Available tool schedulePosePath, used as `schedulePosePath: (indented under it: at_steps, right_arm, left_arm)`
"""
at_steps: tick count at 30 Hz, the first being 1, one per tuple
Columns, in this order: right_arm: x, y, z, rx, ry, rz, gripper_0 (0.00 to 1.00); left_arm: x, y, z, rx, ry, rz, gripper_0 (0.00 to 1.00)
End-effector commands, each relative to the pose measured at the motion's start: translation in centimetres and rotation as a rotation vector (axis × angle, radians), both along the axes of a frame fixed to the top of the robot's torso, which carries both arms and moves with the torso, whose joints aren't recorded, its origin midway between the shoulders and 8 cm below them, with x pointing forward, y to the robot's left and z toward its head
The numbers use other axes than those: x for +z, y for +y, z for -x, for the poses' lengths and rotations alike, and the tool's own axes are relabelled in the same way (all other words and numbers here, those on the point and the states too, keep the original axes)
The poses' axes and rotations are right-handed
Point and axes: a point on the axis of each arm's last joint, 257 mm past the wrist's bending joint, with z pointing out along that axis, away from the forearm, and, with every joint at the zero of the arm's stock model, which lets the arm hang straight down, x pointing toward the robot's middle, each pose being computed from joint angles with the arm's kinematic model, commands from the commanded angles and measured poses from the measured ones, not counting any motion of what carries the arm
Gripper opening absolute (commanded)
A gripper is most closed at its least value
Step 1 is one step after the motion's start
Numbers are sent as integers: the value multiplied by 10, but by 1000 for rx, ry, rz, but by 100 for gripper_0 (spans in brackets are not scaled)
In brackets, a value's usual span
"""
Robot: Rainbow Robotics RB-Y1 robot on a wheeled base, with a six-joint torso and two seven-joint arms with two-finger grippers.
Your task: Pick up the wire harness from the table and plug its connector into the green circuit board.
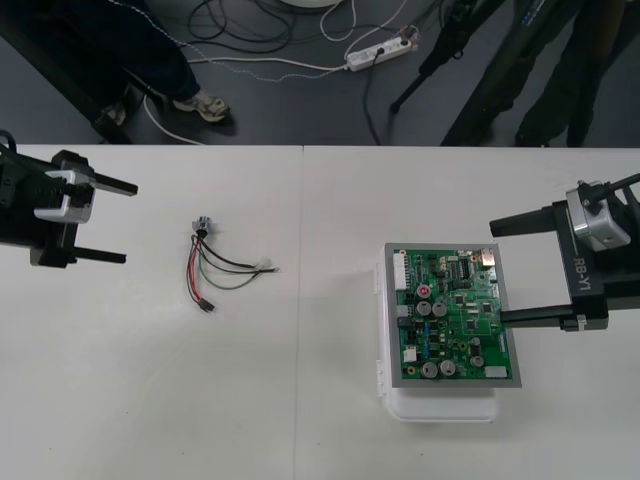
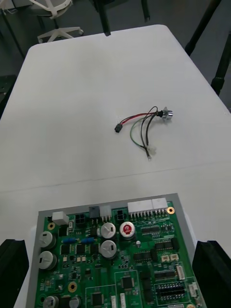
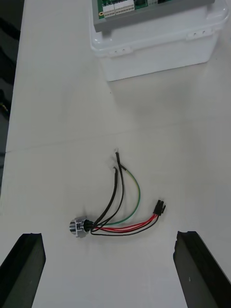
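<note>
- Pickup has not yet begun: the harness [image 1: 215,262] is seen lying loose on the table [image 1: 300,420], at about 9 o'clock from the board [image 1: 450,315] and well apart from it.
- In the front view, its round metal socket [image 1: 203,224] is turned toward 12 o'clock and its small black plug [image 1: 205,306] toward 6 o'clock. Nothing is plugged into the board.
- The left gripper [image 1: 130,223] is held at 9 o'clock from the harness, near it but not touching, with its fingers [image 3: 24,269] spread wide and nothing between them.
- The right gripper [image 1: 496,273] is stationed at the board's 3 o'clock edge, likewise spread wide and empty.
- For the next move, it is judged that the left gripper must be carried toward 3 o'clock over the wires, lowered, and closed close to the plug. The thin wires lie flat, so a low, centred grasp is called for.
</note>
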Motion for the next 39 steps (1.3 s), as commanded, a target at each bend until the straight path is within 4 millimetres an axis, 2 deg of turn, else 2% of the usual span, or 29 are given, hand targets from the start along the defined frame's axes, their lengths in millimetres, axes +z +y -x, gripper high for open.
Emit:
schedulePosePath:
  at_steps: [1, 6, 9, 19, 27, 39]
  right_arm:
    - [32, -6, -14, -11, -74, 9, 100]
    - [41, -9, -19, -9, -71, 4, 100]
    - [52, -12, -21, -4, -19, -71, 100]
    - [67, -10, -16, 17, 45, -200, 100]
    - [71, 7, -16, 34, 53, -347, 100]
    - [72, 28, -14, 58, 46, -456, 100]
  left_arm:
    - [17, 10, -9, -130, -138, -164, 79]
    - [16, 13, -10, -182, -172, -232, 78]
    - [16, 15, -11, -237, -208, -282, 79]
    - [17, 21, -15, -384, -305, -417, 79]
    - [18, 23, -22, -528, -369, -535, 79]
    - [3, 38, -48, -635, -330, -540, 79]
